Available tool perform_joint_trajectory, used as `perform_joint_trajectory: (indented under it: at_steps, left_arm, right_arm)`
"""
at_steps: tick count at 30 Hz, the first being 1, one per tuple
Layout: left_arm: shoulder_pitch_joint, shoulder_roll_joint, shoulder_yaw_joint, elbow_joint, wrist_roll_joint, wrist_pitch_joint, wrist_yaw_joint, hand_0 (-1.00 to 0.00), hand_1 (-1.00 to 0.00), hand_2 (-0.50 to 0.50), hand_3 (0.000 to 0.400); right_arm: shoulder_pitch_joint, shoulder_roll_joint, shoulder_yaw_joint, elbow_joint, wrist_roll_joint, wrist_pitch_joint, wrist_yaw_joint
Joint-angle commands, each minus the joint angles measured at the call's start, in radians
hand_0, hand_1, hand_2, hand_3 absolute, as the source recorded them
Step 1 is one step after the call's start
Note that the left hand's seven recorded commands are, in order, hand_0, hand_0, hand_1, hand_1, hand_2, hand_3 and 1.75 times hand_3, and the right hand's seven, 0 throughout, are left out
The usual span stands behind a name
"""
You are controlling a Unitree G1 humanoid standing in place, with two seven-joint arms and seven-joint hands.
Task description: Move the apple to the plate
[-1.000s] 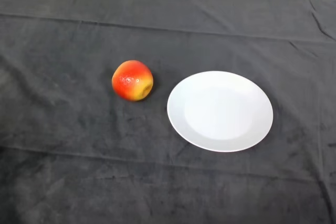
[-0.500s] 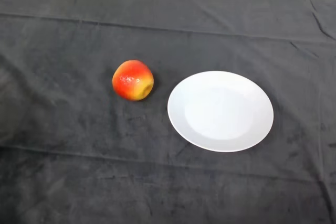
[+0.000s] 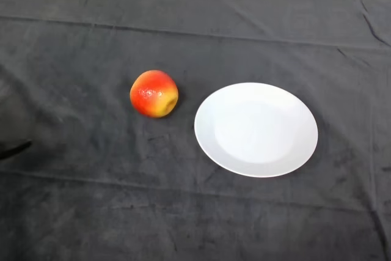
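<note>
- Head view: I saw the apple (image 3: 154, 93) on the dark cloth (image 3: 195, 212), just left of the white plate (image 3: 256, 129), not touching.
- A dark sliver of the hand (image 3: 13, 149) sat at the left edge; I couldn't tell its fingers' state.
- Bare cloth surrounded both.

A dark sliver of the robot hand (image 3: 13, 149) enters at the left edge, mostly cut off; its fingers are indiscernible.
</note>
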Motion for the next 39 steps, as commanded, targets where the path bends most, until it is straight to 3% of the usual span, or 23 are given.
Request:
perform_joint_trajectory:
  at_steps: [1,16,39]
  left_arm:
    - [-0.024,-0.002,-0.016,-0.042,0.013,0.024,0.006,0.0,0.0,0.0,0.0]
    - [-0.114,-0.065,-0.113,-0.032,0.064,0.116,0.033,0.0,0.0,0.0,0.0]
    - [-0.325,-0.162,-0.269,0.198,0.143,0.146,0.064,0.0,0.0,0.0,0.0]
  right_arm:
    - [-0.03,0.003,-0.0148,-0.036,0.0293,-0.017,-0.0127]
    - [-0.028,0.005,-0.0129,-0.042,0.0294,-0.016,-0.0161]
    - [-0.028,0.004,-0.0125,-0.042,0.031,-0.016,-0.0169]
